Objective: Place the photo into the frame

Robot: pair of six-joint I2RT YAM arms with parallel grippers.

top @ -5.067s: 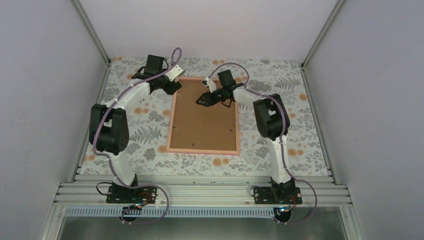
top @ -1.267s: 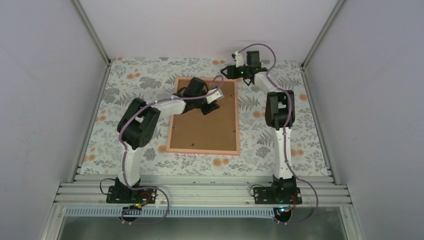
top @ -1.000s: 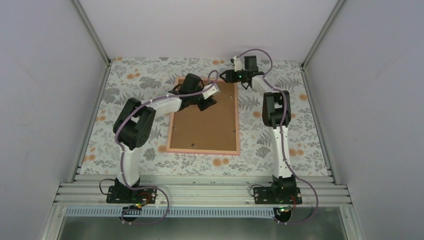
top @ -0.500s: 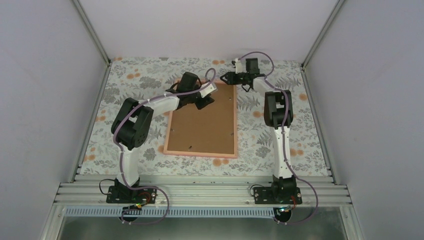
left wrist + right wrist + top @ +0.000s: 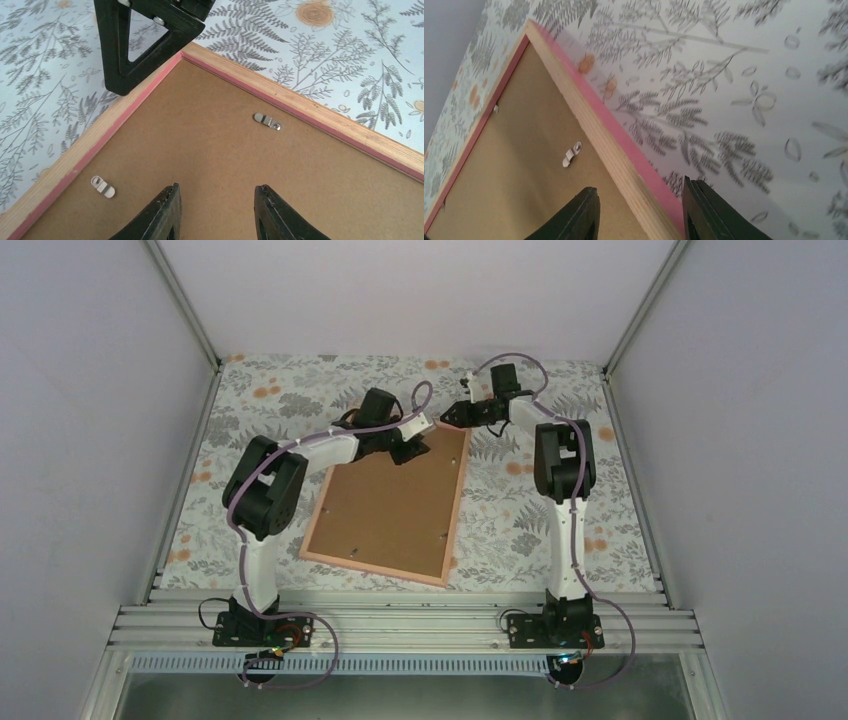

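The frame (image 5: 372, 569) is back-side up, with a brown backing board (image 5: 390, 500) filling it, and sits skewed on the floral table. Its far right corner lies flat on the table. My right gripper (image 5: 450, 418) is part open at that corner. In the right wrist view the wooden, pink-edged rail (image 5: 589, 125) runs between the fingers of the right gripper (image 5: 641, 190). My left gripper (image 5: 405, 448) hovers open over the far part of the board. The left wrist view shows nothing between the fingers of the left gripper (image 5: 216, 187). The photo is out of view.
Small metal clips (image 5: 267, 120) (image 5: 102, 186) (image 5: 571, 154) sit on the board near the rails. The right gripper's black finger (image 5: 140, 45) shows at the frame corner in the left wrist view. Grey walls enclose the floral table (image 5: 560, 530) on three sides.
The right gripper has moved to the frame's far right corner. The frame has slid and swung, so its near edge now sits lower and further left. The left gripper stays open.
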